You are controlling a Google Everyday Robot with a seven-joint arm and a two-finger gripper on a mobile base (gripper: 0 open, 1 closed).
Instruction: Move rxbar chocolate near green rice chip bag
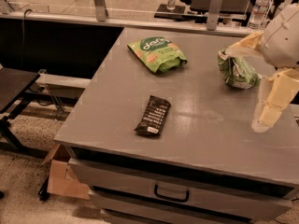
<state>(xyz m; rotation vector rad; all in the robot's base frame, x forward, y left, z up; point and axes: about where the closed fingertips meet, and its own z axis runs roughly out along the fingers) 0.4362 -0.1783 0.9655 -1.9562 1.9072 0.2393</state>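
Brown cardboard box [60, 178] sits on the speckled floor at the far left, next to the bottom of the grey table [107, 106]. Above it, off to the left side, is a low black bench [14, 85]. The table is big and flat, and it has a drawer with a dark handle [171, 193] on the front. Near the back of the table, a bit left of the middle, lies the green rice chip bag [158, 54]. It lies flat and has white letters on it. In front of that bag, closer to the front edge of the table, lies the rxbar chocolate [153, 115]. It is a thin black wrapper, lying flat and a little slanted, with a small white label at the end nearest the front edge. The bar and the chip bag are apart and do not touch. More to the right, near the back, is a crumpled green bag [238, 71]. At the far right is the robot's gripper [267, 111]. It is cream and white, it points down over the right side of the table, and it is well away from the bar. It holds nothing I can see, and it is open. Behind the table, at the back right, stands a water bottle [259, 8].
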